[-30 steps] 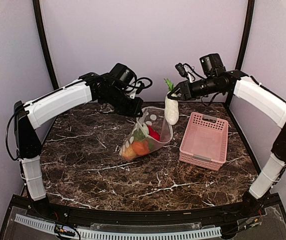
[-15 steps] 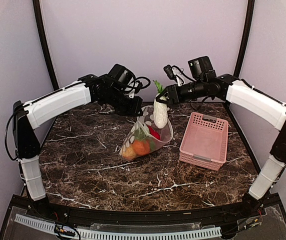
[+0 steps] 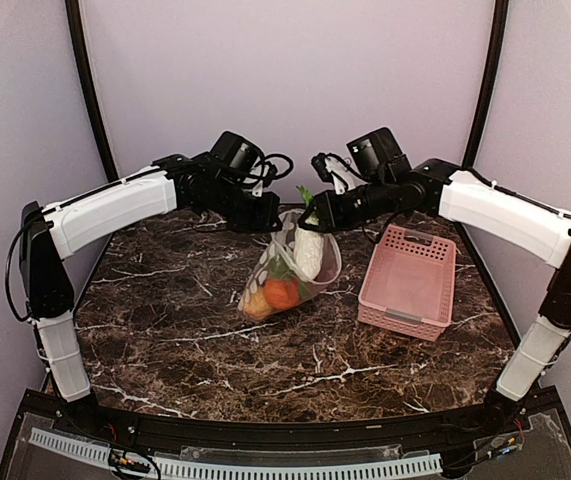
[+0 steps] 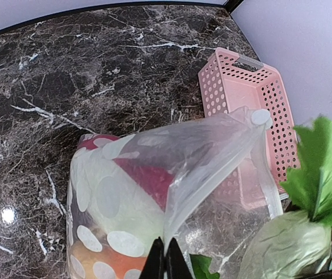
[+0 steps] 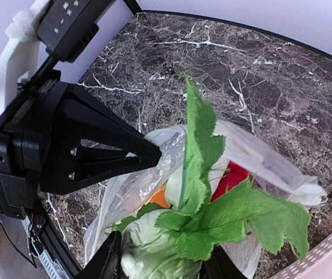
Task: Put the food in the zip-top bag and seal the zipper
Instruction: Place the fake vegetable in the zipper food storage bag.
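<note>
The dotted clear zip-top bag [image 3: 283, 268] stands tilted at the table's middle, mouth held up. It holds an orange piece [image 3: 282, 294], a red ball [image 5: 232, 177], a yellowish piece and a white radish. My left gripper [image 3: 273, 222] is shut on the bag's mouth edge [image 4: 171, 232]. My right gripper [image 3: 312, 215] is shut on the second white radish [image 3: 308, 250], whose body hangs down into the bag's mouth. In the right wrist view the radish [image 5: 154, 250] with green leaves sits between my fingers, above the open bag [image 5: 154, 168]. The dark purple piece does not show.
A pink slatted basket [image 3: 410, 280] stands right of the bag; it also shows in the left wrist view [image 4: 244, 93]. The dark marble table [image 3: 185, 330] is walled by pale lavender panels at the back and sides.
My right gripper has carried the radish leftward and down, from above the basket side to the bag's mouth. The left gripper has kept its hold on the bag.
</note>
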`<move>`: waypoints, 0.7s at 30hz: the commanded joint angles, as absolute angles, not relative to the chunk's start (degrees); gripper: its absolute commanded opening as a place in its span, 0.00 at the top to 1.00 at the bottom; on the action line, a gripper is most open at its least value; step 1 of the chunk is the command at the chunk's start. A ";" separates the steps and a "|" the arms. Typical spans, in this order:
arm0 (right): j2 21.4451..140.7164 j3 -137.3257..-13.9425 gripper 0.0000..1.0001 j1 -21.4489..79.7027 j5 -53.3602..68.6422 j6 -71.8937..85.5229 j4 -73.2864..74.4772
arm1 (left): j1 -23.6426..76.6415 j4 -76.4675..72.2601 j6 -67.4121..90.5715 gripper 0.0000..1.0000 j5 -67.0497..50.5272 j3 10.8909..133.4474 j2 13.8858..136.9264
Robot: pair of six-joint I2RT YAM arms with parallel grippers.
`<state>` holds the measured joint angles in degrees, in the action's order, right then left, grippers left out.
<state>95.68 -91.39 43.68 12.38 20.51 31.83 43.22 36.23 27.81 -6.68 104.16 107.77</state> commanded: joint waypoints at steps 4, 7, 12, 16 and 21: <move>97.22 -89.48 0.64 45.44 11.43 31.24 36.72 | 42.88 34.75 29.08 0.99 -6.86 102.74 104.17; 97.84 -90.47 0.57 45.45 12.97 30.36 36.95 | 42.88 34.76 28.88 0.99 -6.99 102.74 104.07; 96.61 -93.25 0.45 44.45 16.38 26.56 36.66 | 42.89 34.63 28.04 0.99 -6.56 102.54 103.96; 96.05 -92.49 0.31 41.71 22.21 25.26 34.93 | 42.78 33.82 27.67 0.99 -7.47 102.36 104.37; 95.04 -92.14 0.28 37.84 33.75 20.60 32.66 | 42.56 33.41 27.33 0.99 -8.18 102.41 104.55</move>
